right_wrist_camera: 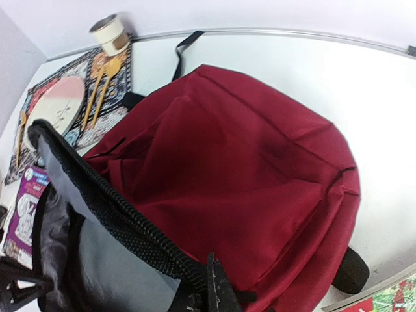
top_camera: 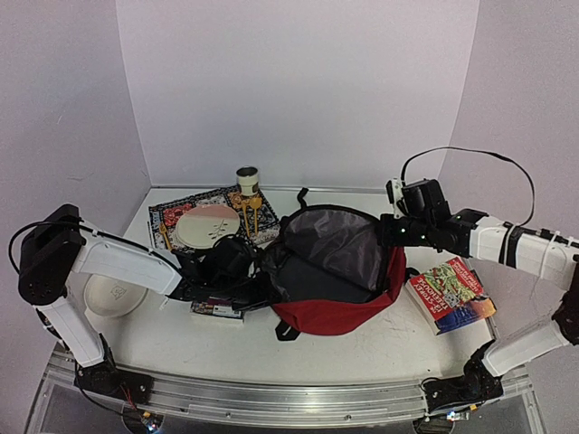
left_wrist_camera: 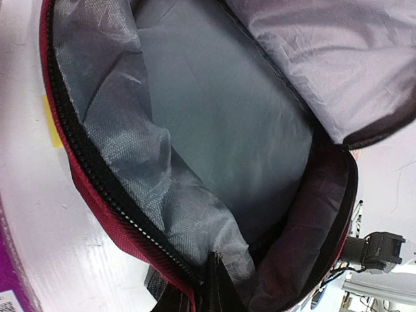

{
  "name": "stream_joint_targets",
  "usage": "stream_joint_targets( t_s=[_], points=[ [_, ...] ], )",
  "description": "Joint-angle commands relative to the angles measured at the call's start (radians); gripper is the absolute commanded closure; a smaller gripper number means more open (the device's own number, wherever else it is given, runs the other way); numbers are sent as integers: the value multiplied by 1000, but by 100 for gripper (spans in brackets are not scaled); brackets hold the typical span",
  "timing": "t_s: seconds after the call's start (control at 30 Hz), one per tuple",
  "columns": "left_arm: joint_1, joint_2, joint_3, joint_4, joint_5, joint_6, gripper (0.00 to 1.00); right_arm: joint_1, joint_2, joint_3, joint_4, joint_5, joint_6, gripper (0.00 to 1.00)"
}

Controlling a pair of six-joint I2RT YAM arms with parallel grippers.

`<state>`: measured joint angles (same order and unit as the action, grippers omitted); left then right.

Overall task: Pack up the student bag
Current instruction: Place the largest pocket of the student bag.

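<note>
Left claw (top_camera: 259, 267) clamped on student bag (top_camera: 336, 313) rim | right claw (top_camera: 391, 238) clamped opposite | mouth open, grey lining (left_wrist_camera: 221, 130) showing

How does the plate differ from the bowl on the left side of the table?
The plate lies on the patterned mat; the bowl sits on the bare table. The plate is flat with a pinkish tint; the bowl is deeper and white. Both are round and pale.
</note>
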<state>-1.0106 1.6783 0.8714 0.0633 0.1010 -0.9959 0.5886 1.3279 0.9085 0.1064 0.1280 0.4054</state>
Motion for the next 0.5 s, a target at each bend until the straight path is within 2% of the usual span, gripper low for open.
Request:
stream_joint_targets(
  t_s=[0.0, 0.3, 0.47],
  points=[
    [-27, 2, 52, 50, 34, 15, 92, -66, 55, 0, 33, 34, 31, 100],
    [-63, 17, 39, 92, 31, 9, 91, -100, 268, -11, 55, 56, 49, 100],
    [-69, -5, 18, 95, 6, 16, 80, -100, 342, -10, 59, 73, 37, 100]
  ],
)
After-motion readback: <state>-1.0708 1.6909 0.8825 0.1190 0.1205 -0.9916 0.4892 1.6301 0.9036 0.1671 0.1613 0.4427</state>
